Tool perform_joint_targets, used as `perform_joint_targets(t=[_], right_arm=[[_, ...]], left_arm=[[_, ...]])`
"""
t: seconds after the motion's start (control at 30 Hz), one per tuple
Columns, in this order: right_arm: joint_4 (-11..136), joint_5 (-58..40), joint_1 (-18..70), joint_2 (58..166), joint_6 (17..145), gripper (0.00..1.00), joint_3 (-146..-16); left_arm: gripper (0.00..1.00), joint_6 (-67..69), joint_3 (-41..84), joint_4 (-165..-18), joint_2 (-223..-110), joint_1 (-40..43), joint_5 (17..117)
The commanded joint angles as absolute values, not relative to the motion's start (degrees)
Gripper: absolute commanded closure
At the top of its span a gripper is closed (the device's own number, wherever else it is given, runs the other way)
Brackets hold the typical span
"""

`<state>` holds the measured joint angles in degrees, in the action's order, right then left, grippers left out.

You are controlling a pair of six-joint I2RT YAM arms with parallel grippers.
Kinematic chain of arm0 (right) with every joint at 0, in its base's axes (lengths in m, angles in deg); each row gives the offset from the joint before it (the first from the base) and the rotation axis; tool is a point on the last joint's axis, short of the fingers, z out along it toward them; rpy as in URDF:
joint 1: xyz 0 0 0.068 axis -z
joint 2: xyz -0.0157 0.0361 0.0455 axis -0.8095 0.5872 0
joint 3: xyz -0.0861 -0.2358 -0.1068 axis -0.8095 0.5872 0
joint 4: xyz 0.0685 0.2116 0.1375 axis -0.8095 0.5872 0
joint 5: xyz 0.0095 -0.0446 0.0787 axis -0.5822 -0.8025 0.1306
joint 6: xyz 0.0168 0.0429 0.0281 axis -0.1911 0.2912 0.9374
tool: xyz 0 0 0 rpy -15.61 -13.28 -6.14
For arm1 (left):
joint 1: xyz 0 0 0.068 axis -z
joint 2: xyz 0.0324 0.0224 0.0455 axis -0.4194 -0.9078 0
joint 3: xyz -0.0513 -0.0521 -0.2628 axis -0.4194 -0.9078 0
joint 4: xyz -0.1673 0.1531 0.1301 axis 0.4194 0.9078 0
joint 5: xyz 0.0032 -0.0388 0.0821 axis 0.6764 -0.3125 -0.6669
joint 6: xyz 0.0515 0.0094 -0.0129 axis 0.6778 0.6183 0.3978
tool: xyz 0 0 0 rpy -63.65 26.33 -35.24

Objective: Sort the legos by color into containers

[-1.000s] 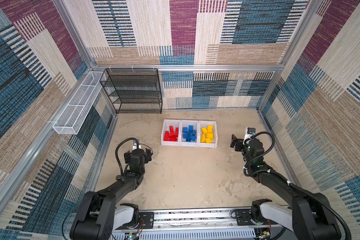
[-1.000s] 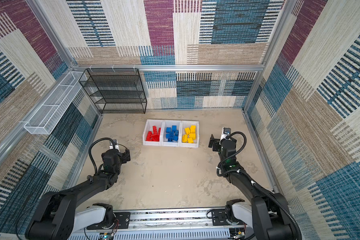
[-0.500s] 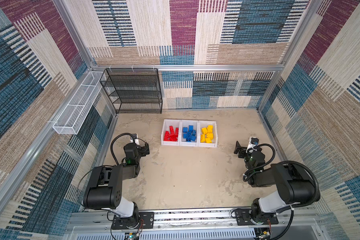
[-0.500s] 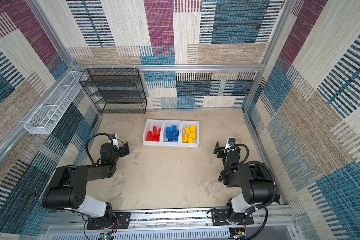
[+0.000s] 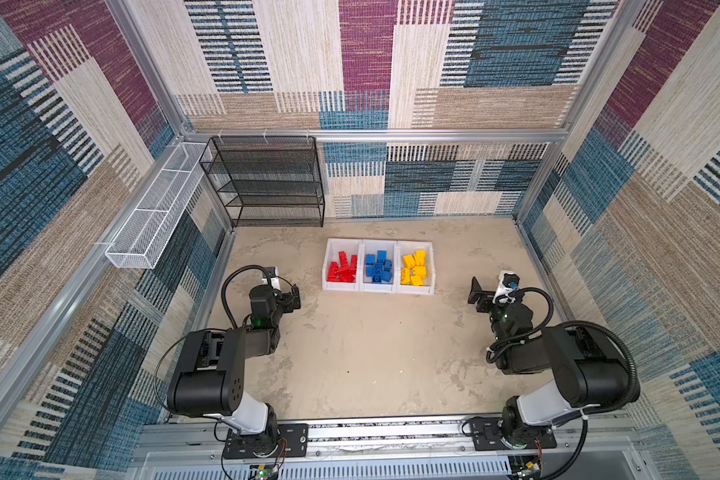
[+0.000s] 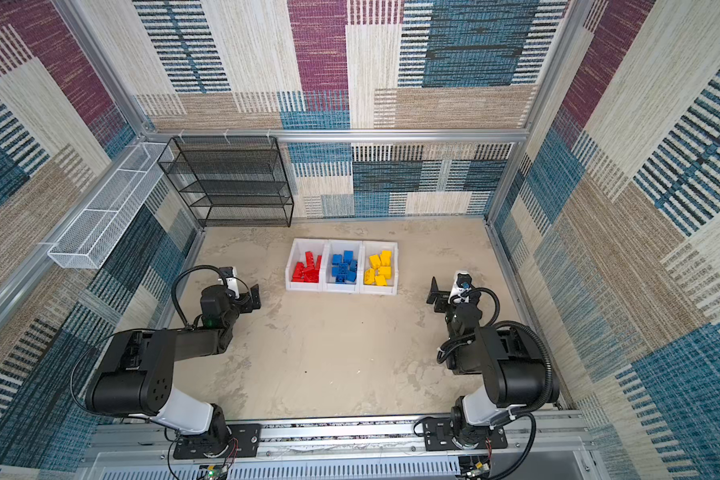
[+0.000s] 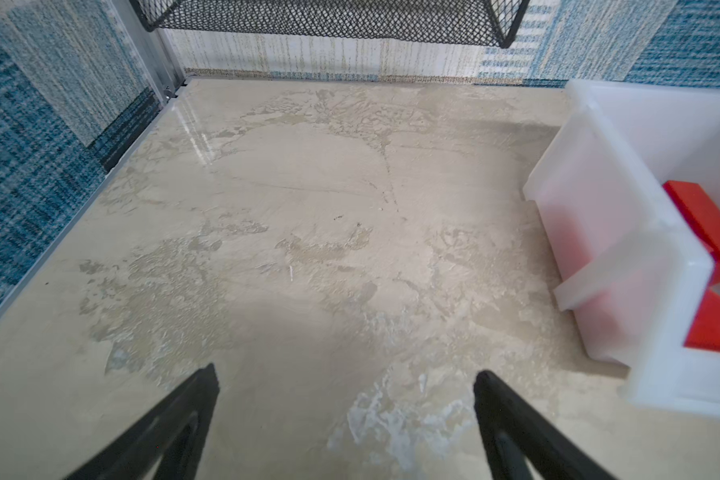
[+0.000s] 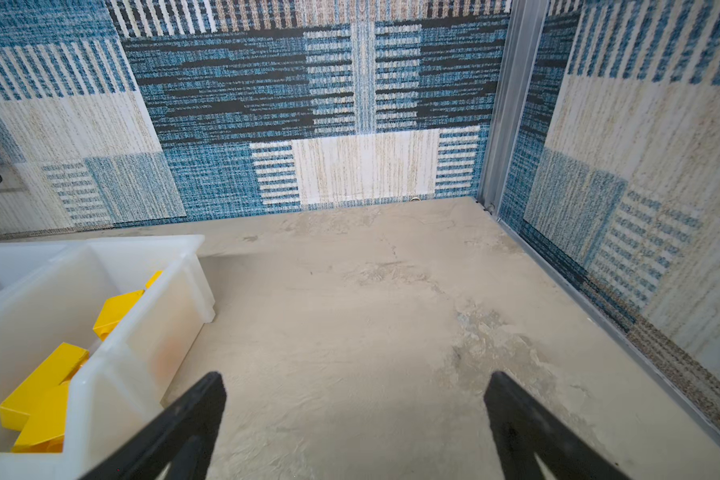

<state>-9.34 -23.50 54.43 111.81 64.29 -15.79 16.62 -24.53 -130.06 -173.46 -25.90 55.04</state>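
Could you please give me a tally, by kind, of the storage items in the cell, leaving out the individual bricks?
White bins: 3, one each for the red legos, blue legos and yellow legos
Black mesh shelf: 1
White wire basket: 1
Total: 5

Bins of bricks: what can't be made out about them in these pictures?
- Brick count: in both top views the bricks are too small and piled over each other.
- Left wrist view: the red bin is cut off by the picture's edge.
- Right wrist view: the yellow bin is cut off by the edge; its wall hides some bricks.
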Motion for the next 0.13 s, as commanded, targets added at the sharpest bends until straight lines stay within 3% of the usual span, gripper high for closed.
perform_joint_targets(t=[0.0, 0.1], right_arm=[[-11.6, -22.9, 54.4, 111.8, 63.7, 0.00, -15.9], [-11.8, -22.9, 54.4, 111.7, 63.7, 0.00, -15.8]], left_arm=[[0.01, 17.7, -24.5, -131.1, -173.2, -26.0, 55.6], [0.01, 17.8, -25.1, -131.7, -172.7, -26.0, 55.4]])
